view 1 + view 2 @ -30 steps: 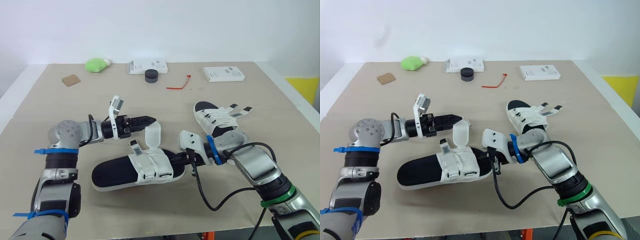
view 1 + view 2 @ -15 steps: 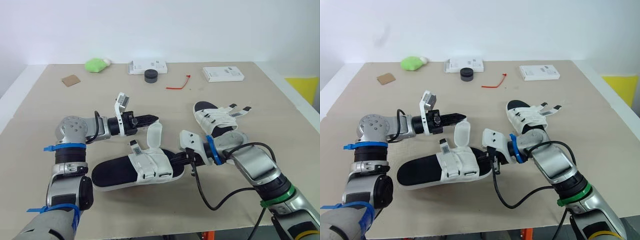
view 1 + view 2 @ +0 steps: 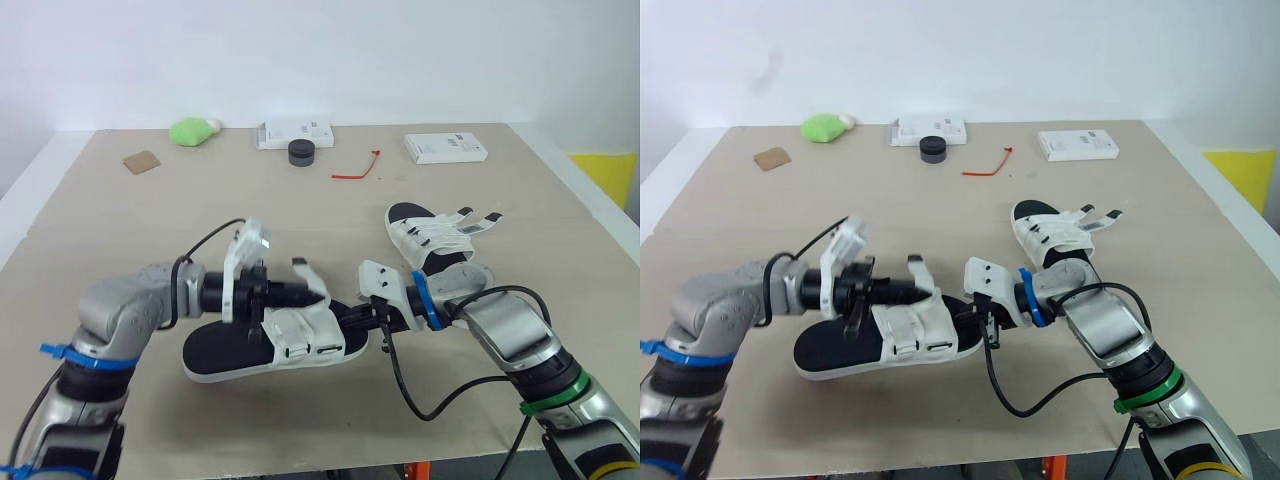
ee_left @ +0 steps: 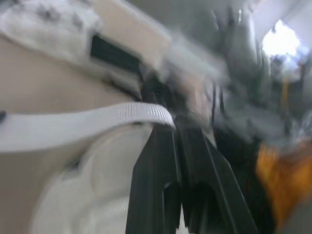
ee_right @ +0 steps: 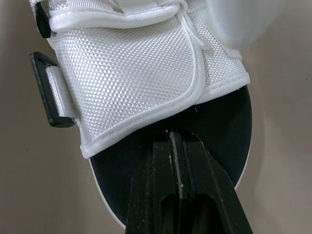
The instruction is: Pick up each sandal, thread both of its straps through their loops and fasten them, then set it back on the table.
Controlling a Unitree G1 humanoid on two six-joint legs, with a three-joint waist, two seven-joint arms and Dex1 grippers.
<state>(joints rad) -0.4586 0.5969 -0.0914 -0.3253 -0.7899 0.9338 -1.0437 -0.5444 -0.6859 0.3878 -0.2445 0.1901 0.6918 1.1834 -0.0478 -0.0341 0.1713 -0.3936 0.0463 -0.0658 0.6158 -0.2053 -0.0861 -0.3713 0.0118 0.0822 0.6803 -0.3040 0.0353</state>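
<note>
Now the near sandal [image 3: 262,348] is lying on the surface [image 3: 150,220], the clenched right claw [image 3: 348,314] pinning its footbed [image 5: 222,131], the clenched left claw [image 3: 292,293] meeting the loose strap [image 3: 313,282]; steady pinning is needed for threading.

Tan table [image 3: 560,200]: near sandal [image 3: 215,350], far sandal [image 3: 430,235]

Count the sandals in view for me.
2. The near sandal lies toward the table's front, between the left gripper and the right gripper. The far sandal lies farther back on the right, beyond the right arm. None seems hidden.
</note>
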